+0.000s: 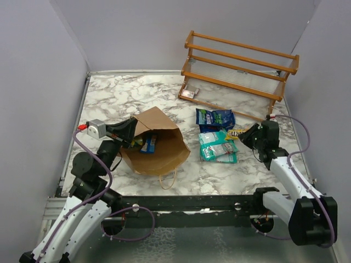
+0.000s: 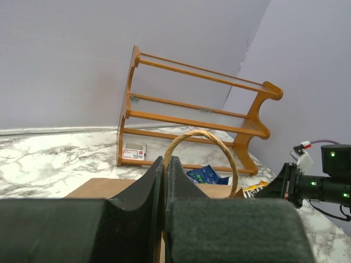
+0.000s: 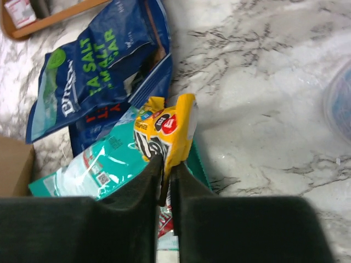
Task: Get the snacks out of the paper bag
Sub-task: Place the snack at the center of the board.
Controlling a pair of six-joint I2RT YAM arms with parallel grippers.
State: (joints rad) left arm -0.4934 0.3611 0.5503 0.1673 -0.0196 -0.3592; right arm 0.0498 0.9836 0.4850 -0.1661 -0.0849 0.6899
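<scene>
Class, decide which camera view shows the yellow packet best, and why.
Right wrist: the yellow packet fills the centre, pinched in the right gripper. Top external shows it small; left wrist shows only a corner.

top external camera: fixed high at the near side, looking down over the whole marble table [image 1: 120,98] to the wooden rack [image 1: 236,82] at the far end. left wrist camera: low at the paper bag [image 2: 98,187], facing that same rack. right wrist camera: close, steeply down on the yellow packet [image 3: 170,123], shared with the overhead view.
</scene>
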